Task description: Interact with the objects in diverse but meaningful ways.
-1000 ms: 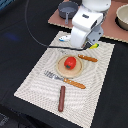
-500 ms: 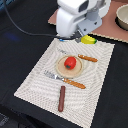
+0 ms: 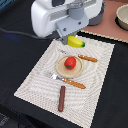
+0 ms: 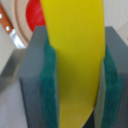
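My gripper (image 3: 74, 40) is shut on the yellow banana (image 3: 77, 43) and holds it over the far edge of the striped placemat (image 3: 35, 82). In the wrist view the banana (image 4: 75, 60) sits between the green pads (image 4: 50, 85) of the gripper (image 4: 76, 75). The red tomato (image 3: 70, 62) rests on a small round plate (image 3: 61, 68) just in front of the gripper; it also shows in the wrist view (image 4: 34, 15). The brown sausage stick (image 3: 62, 98) lies near the mat's front. The fish-like piece and the frying pan are out of view.
A knife (image 3: 86, 58) and a fork (image 3: 71, 82), both with orange handles, lie beside the plate. A bowl (image 3: 122, 17) stands on the pinkish surface at the exterior view's upper right. Dark tabletop surrounds the mat.
The arm has swung toward the exterior view's left and now looms larger in the frame. The banana has shifted a little left with it. The other items have not moved.
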Robot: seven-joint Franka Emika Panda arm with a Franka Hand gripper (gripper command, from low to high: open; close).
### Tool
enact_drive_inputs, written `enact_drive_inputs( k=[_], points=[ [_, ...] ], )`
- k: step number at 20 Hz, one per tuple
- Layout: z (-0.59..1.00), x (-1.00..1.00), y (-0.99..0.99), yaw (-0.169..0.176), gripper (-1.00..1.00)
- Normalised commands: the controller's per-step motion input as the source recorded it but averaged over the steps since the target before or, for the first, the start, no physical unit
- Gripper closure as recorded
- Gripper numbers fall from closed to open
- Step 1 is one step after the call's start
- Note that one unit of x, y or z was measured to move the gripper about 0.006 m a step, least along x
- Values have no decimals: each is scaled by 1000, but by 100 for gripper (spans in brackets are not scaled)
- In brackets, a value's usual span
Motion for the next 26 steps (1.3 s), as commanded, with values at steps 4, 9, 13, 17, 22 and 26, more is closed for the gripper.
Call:
enact_drive_inputs(
  k=[4, 9, 13, 17, 22, 26],
  points=[
    [-366, -385, -504, -27, 100],
    [-507, -387, -437, -23, 100],
    [-511, -350, -276, -6, 100],
    [-501, -241, -269, -1, 100],
    [-538, -279, -197, 0, 100],
    [-561, -385, -139, 0, 100]
  ],
)
